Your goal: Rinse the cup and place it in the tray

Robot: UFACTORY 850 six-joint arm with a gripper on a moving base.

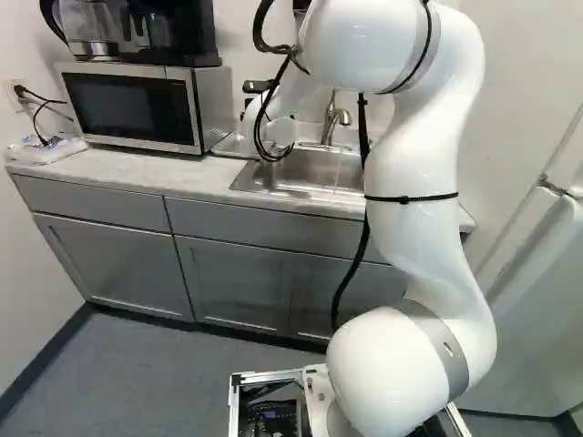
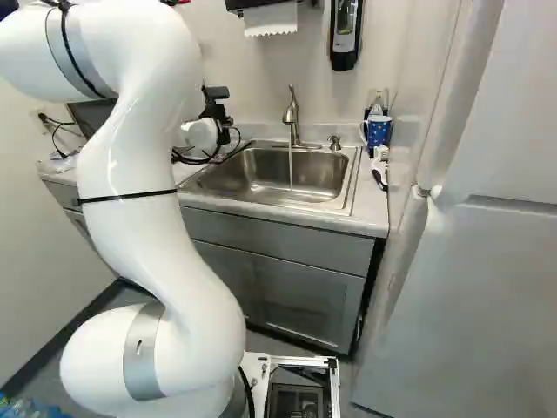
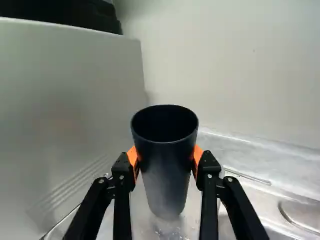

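The dark body of my gripper (image 2: 214, 109) shows beyond the arm in the right base view, left of the faucet; its fingertips are hidden there. In the wrist view my gripper (image 3: 166, 159) is shut on a dark, tapered cup (image 3: 167, 172), orange pads pressing its two sides. The cup's open rim is in sight and its inside looks dark. Beneath and around its lower end lies a pale, shiny surface with a wire edge, apparently the tray (image 3: 187, 226). Whether the cup touches it, I cannot tell. In the left base view the tray (image 1: 234, 146) is partly behind the arm, beside the microwave.
A thin stream of water runs from the faucet (image 2: 291, 117) into the steel sink (image 2: 235, 174). The microwave (image 1: 137, 107) stands left of the sink, with a coffee maker on top. A blue mug (image 2: 378, 131) and small items sit at the counter's right end, near the refrigerator.
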